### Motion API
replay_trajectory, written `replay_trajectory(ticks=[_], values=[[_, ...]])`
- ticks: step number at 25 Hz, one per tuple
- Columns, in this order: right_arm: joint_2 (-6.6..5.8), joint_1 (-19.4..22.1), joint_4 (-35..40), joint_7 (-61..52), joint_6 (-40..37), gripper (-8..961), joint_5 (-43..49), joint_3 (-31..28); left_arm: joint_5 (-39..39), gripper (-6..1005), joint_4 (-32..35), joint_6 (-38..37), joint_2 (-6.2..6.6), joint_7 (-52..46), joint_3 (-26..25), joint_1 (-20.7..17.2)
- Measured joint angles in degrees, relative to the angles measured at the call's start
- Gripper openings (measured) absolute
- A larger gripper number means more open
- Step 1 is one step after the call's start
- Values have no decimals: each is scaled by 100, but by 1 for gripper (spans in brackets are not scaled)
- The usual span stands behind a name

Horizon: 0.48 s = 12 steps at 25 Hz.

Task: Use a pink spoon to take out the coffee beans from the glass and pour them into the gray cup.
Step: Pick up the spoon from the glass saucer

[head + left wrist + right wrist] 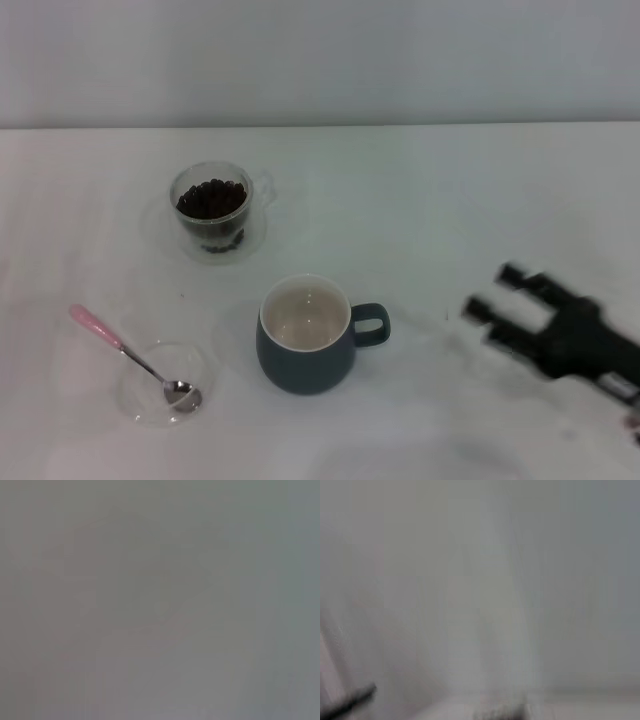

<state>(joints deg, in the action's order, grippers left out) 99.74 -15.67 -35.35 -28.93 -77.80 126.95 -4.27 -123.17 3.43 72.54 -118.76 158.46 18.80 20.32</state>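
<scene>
Head view carries everything; both my wrist views are plain grey blur, no objects readable, only a dark streak at one edge of the right wrist view that I can't identify. Leftmost on the white tabletop: pink spoon, long axis diagonal, pink handle end pointing far-left, metal bowl pointing near-right and resting inside a shallow clear dish, handle sticking out over the dish rim. Farther back, a bit right of that: the glass, upright, coffee beans heaped inside nearly to the rim, its small clear handle facing right. Centre, nearer to me: gray cup, upright, cream inside with no beans in it, loop handle pointing right. Cup and glass are apart, not touching; spoon is well left of the cup. Far right: my right pincer, fingers spread wide, holding nothing, tips pointing left toward the cup, well apart from it. My left pincer shows in no view.
</scene>
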Motion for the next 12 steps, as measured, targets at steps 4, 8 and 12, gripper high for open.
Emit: replay_trajectory(ticks=[4,8,12], values=[[1095,258,2458,-651,-1820,827,-429,-385,2,857,-5,17,-16,-55,-6,-20],[1524,252,3877,-670,-2144,827,-1209,-739,23,855,-48,-7,-15,-465,3,-30],[1522,134,3781,-59,-1989,827,-1906,-951,139,852,-2,-29,15,-1428,36,-135]])
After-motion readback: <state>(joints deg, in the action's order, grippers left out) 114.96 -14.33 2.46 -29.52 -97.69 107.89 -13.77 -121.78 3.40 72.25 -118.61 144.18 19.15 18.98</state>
